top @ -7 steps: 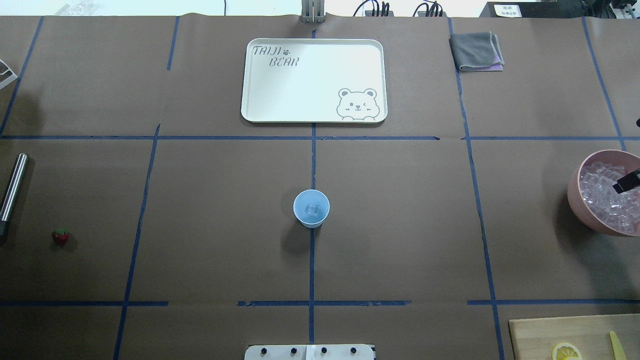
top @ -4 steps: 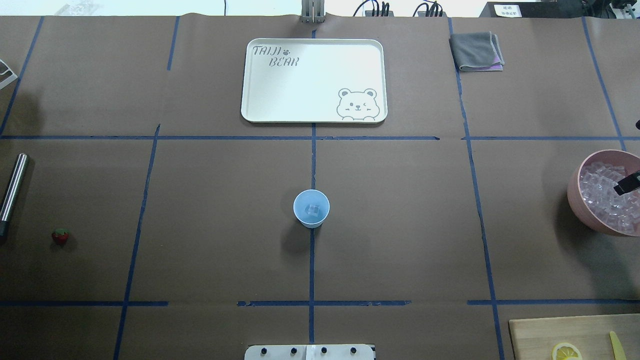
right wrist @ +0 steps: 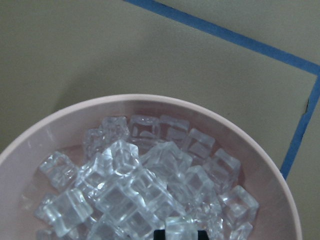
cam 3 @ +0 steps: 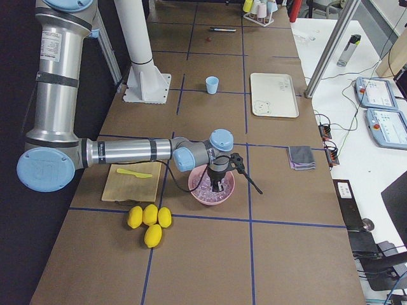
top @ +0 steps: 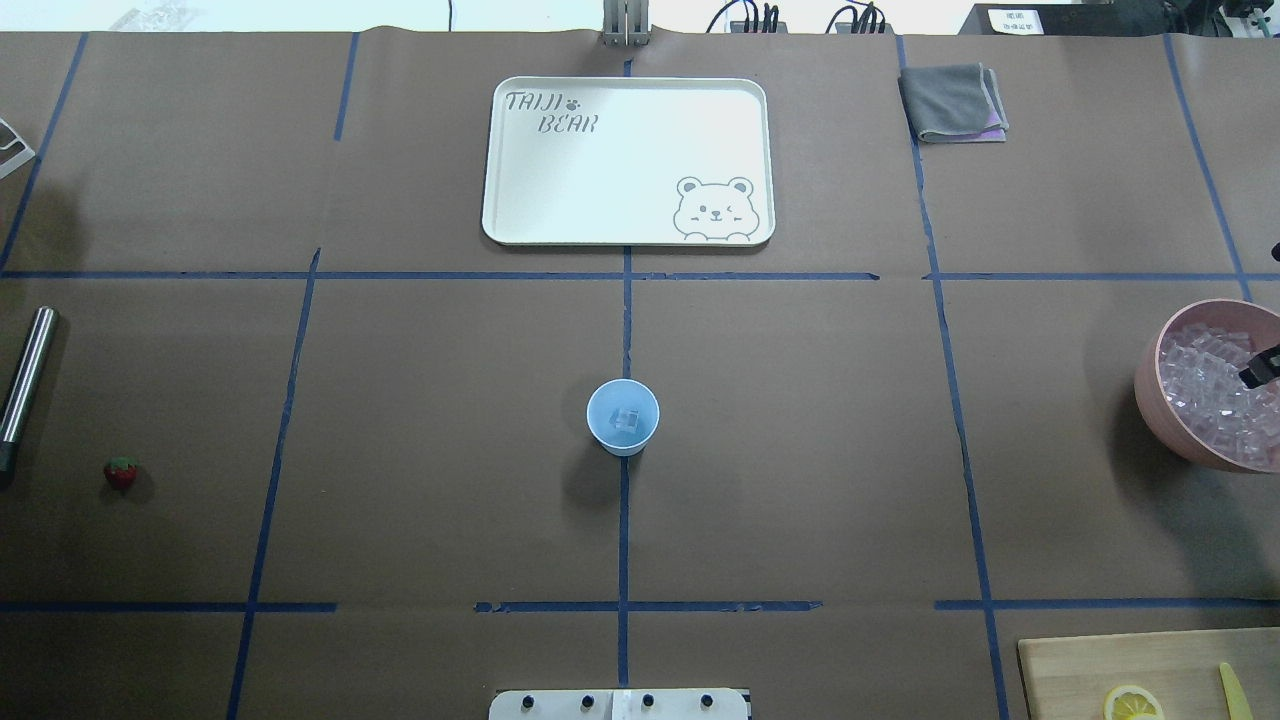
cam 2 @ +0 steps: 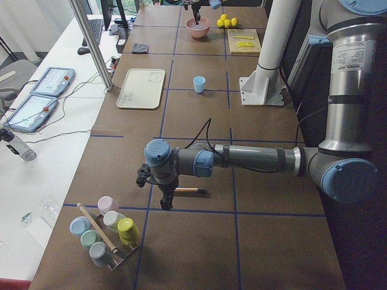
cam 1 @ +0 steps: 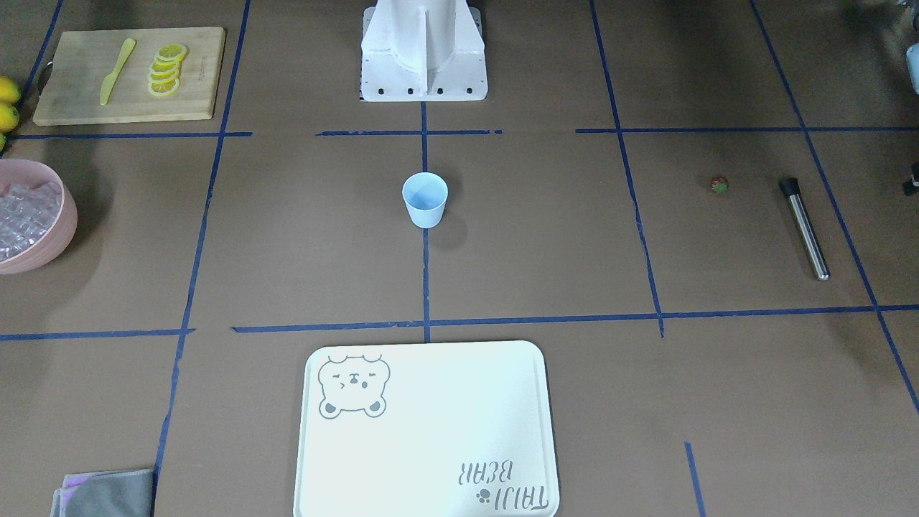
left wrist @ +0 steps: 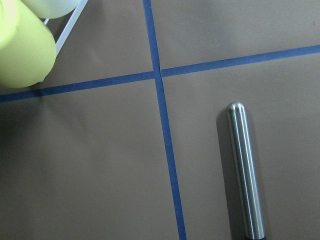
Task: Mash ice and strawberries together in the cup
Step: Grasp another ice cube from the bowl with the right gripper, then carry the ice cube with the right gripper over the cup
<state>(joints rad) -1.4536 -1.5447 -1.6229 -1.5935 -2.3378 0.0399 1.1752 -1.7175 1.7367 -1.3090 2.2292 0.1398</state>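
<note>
- Ice (right wrist: 130, 195) is heaped in the pink bowl (right wrist: 30, 145) directly beneath the right gripper (top: 1252, 374); it is mostly shut, but whether it is still closing cannot be told.
- The cup (top: 622, 415) is found well apart, to that gripper's left.

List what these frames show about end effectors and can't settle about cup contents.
1. Right end effector: overhead's right edge cuts it; mostly shut; whether still closing unclear.
2. Left end effector: only in exterior left, open.
3. Ice in cup: overhead blurs the count; cup wall hides it front-facing.
</note>
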